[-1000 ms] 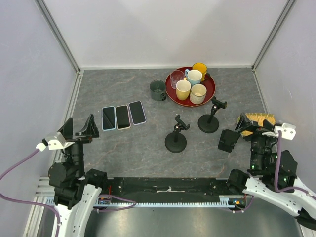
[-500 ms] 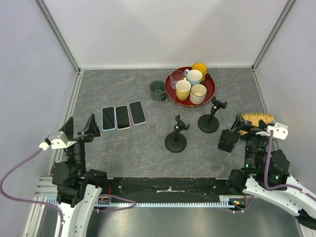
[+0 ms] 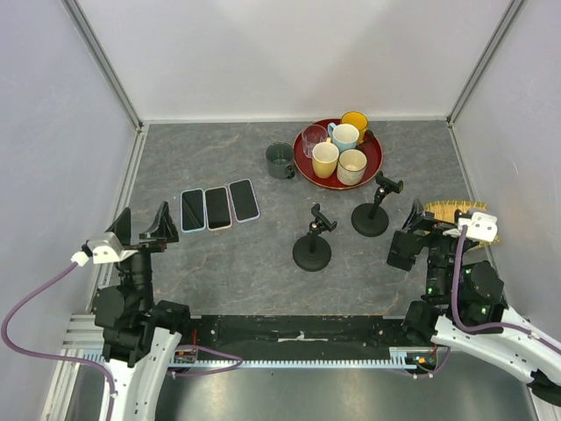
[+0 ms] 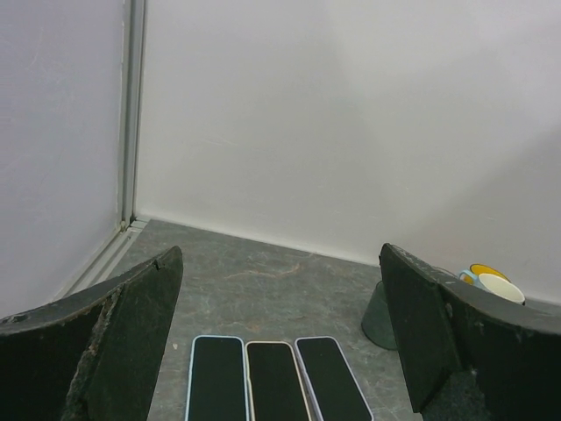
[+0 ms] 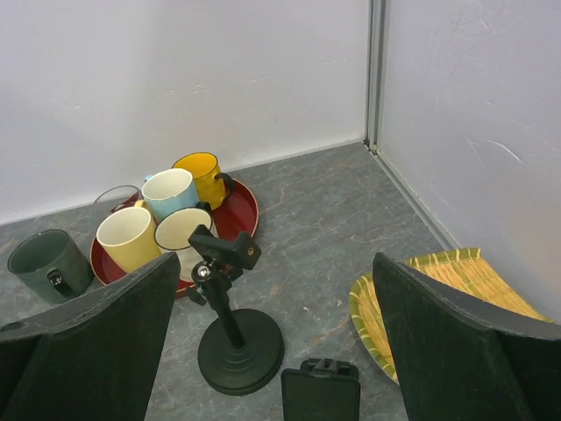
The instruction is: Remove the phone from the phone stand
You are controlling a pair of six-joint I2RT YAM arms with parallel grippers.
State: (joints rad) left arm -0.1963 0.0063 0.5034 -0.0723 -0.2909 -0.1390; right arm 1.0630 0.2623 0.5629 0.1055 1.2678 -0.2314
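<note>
An empty black folding phone [image 3: 405,249] stand stands at the right; in the right wrist view [image 5: 320,396] I see it too. My right gripper [image 3: 429,230] is open and empty just behind and to the right of it; in its own view the gripper [image 5: 276,351] has the stand low between the jaws. My left gripper [image 3: 140,226] is open and empty at the near left, also in its own view [image 4: 280,351]. Three phones [image 3: 219,206] lie flat ahead of it and show between its jaws [image 4: 272,377].
Two empty black phone stands [image 3: 312,250] [image 3: 371,215] stand mid-table; the farther-right one shows in the right wrist view [image 5: 237,342]. A red tray [image 3: 372,162] holds several cups. A green mug [image 3: 280,160] sits beside it. A woven yellow plate [image 3: 456,209] lies at the right.
My right arm has moved slightly left, closer to the folding stand. The left arm has barely shifted.
</note>
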